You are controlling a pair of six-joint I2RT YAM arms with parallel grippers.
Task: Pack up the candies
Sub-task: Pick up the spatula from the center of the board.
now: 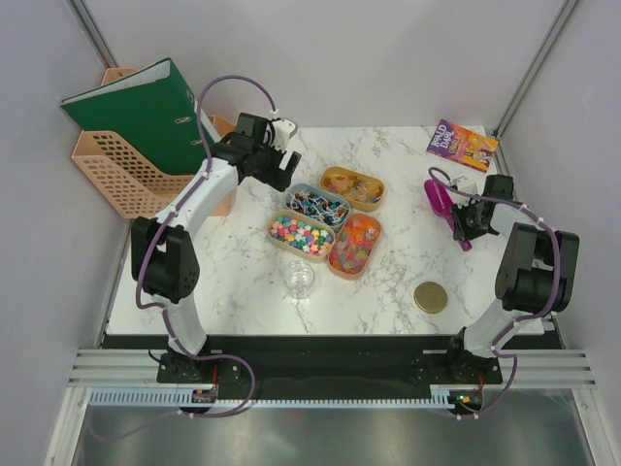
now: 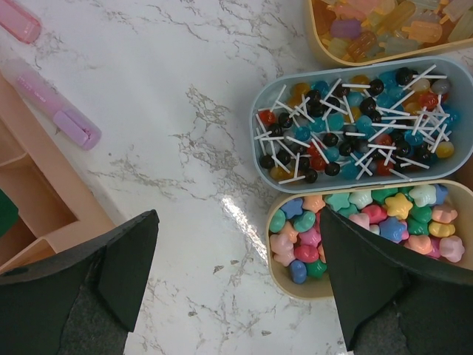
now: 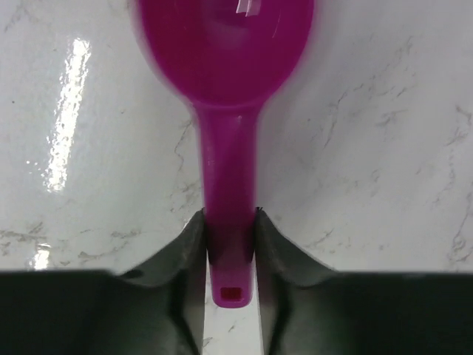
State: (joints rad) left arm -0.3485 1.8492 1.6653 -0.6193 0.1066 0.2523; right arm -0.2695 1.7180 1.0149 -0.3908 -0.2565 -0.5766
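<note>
Here, the candies (image 1: 301, 235) fill four oval trays (image 1: 271, 230) clustered just beyond the one glass jar (image 1: 299, 279). The sticks of the lollipops (image 2: 355, 126) point every way, sharing no axis. The left gripper (image 2: 236, 251) hangs spread over the trays' edge. Well right of the jar, the right gripper (image 3: 229, 218) pinches the single scoop (image 3: 225, 148) by its handle, bowl pointing away.

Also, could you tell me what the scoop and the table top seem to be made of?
The scoop looks like glossy magenta plastic: one moulded piece with a bright highlight in its bowl. The table top looks like polished marble or marble-print laminate: grey veins on white and sharp reflections. I cannot tell which.
</note>
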